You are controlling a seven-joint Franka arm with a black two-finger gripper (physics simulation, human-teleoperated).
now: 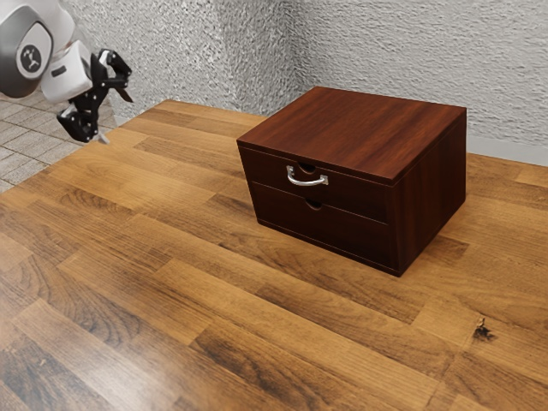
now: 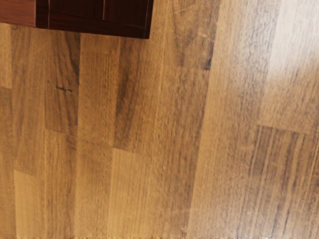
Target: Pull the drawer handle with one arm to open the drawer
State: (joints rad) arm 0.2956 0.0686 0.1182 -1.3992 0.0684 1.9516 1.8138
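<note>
Exterior view: black two-finger gripper upper left, fingers spread, empty; dark reddish wooden drawer cabinet centre-right, curved silver handle untouched.

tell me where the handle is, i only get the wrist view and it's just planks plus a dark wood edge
observer: the exterior view shows the handle, a silver bar on the upper drawer of the cabinet.
operator: is that drawer open at all
observer: no, its front sits level with the lower drawer; both look shut.
operator: how close am i
observer: not close. the gripper hangs open above the wooden surface, well off to the exterior view's left of the cabinet and touching nothing.
</note>
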